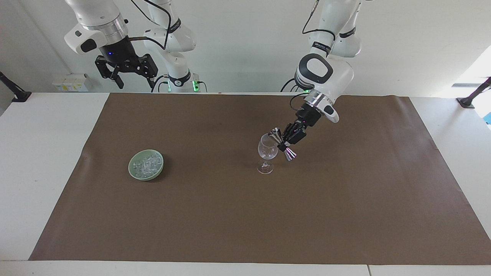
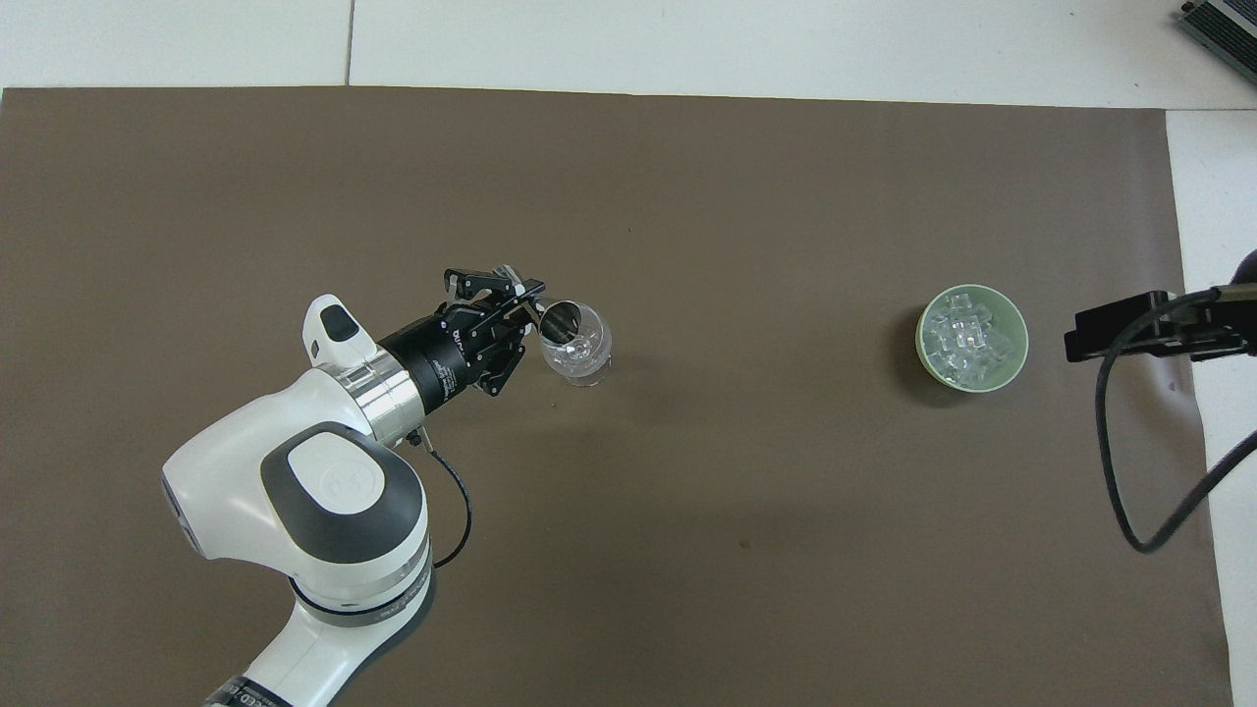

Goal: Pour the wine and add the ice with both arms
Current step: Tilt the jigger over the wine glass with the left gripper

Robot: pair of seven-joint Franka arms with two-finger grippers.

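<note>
A clear wine glass (image 1: pixel 267 151) (image 2: pixel 579 344) stands upright near the middle of the brown mat. My left gripper (image 1: pixel 284 143) (image 2: pixel 528 312) is shut on the waist of a double-ended metal jigger (image 1: pixel 275 134) (image 2: pixel 559 319). The jigger is tilted, with its upper cup at the glass's rim. The wine itself is out of view. The ice (image 1: pixel 147 164) (image 2: pixel 967 337) lies heaped in a pale green bowl (image 1: pixel 130 169) (image 2: pixel 923 344) toward the right arm's end. My right gripper (image 1: pixel 135 78) waits open, high above the table edge by its base.
A brown mat (image 1: pixel 245 214) (image 2: pixel 687 540) covers most of the white table (image 1: pixel 42 153). A black cable (image 2: pixel 1110 462) hangs from the right arm beside the bowl. Black clamps (image 1: pixel 13 92) sit at the table's corners nearest the robots.
</note>
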